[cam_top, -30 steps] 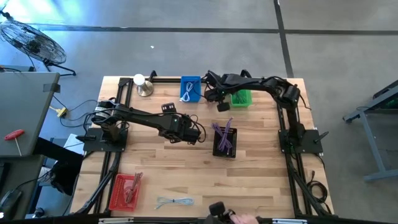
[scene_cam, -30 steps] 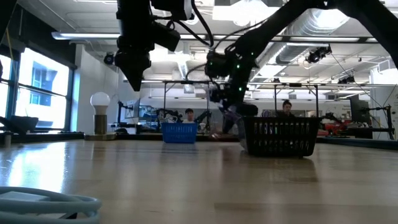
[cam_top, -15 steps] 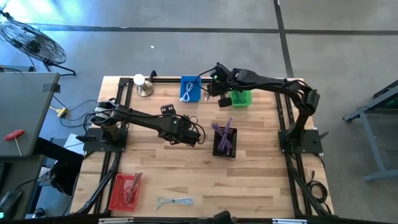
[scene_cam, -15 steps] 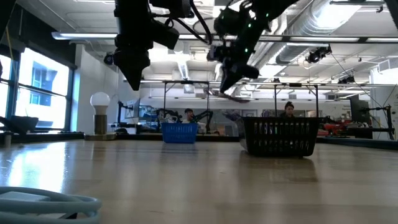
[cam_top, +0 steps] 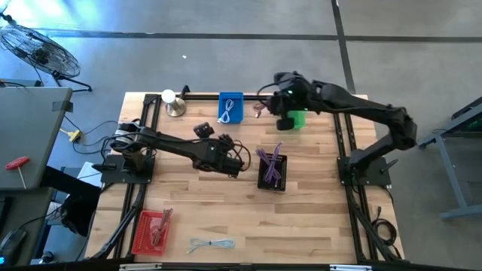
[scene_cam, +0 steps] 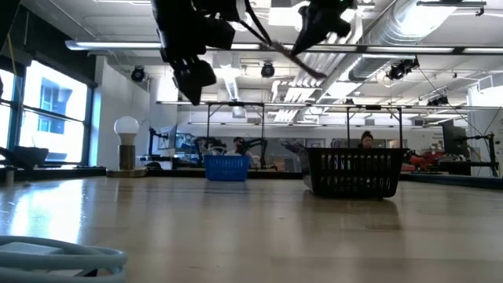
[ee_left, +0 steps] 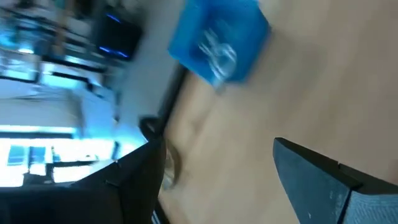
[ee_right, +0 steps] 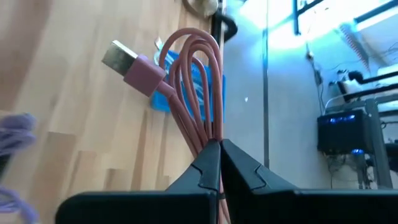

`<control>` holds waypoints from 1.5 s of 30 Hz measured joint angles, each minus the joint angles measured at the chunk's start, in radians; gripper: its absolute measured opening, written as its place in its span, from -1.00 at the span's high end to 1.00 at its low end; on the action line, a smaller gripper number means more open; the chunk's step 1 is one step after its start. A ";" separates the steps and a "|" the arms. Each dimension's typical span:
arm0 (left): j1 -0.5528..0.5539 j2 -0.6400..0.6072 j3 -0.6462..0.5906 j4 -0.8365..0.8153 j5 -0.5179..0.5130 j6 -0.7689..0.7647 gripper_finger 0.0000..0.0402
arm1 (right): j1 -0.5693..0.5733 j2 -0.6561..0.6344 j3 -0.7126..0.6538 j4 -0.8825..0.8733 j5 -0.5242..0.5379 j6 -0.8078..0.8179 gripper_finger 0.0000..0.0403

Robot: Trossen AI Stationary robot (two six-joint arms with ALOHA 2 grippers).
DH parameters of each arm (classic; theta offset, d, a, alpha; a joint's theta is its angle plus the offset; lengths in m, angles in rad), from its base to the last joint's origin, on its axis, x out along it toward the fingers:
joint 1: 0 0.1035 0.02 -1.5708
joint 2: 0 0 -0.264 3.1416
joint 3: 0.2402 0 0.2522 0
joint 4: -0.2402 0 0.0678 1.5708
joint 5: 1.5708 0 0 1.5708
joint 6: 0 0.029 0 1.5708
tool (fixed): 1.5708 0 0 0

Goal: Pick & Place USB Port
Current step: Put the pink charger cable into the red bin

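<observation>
My right end effector (ee_right: 217,149) is clamped on the coiled pink USB cable (ee_right: 189,74), high beside the blue plastic basket (cam_top: 230,108). Loops dangle loose, so they could snag its rim. Left end effector (ee_left: 217,180) is spread apart nearby.

Table (cam_top: 226,218) pale wood, smooth; USB cable (ee_right: 189,81) pink rubbery, metal plug.

You've got the right gripper (cam_top: 261,110) up by the small green basket (cam_top: 296,119) w/ a pinkish cable, next to the blue basket (cam_top: 231,108). Left gripper (cam_top: 202,129) sits mid-table, near the black basket (cam_top: 272,170) w/ purple cables.
</observation>
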 joint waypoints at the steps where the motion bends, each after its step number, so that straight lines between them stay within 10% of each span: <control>1: 0.000 0.002 -0.008 0.012 -0.042 -0.019 -0.44 | 0.010 -0.022 0.000 -0.010 -0.001 0.008 1.00; 19: -0.113 -0.070 -0.026 0.311 -0.308 0.105 -0.10 | 0.232 -0.289 0.000 -0.195 -0.145 0.144 1.00; 24: -0.146 -0.153 -0.025 0.523 -0.154 0.339 -0.08 | 0.275 -0.288 0.000 -0.218 -0.132 0.153 1.00; 33: -0.131 -0.244 -0.025 0.967 0.444 0.685 -0.08 | 0.367 -0.281 0.000 -0.163 -0.199 0.153 1.00; 45: -0.129 -0.249 -0.025 1.230 0.532 0.914 -0.08 | 0.555 -0.280 0.000 -0.109 -0.200 0.164 1.00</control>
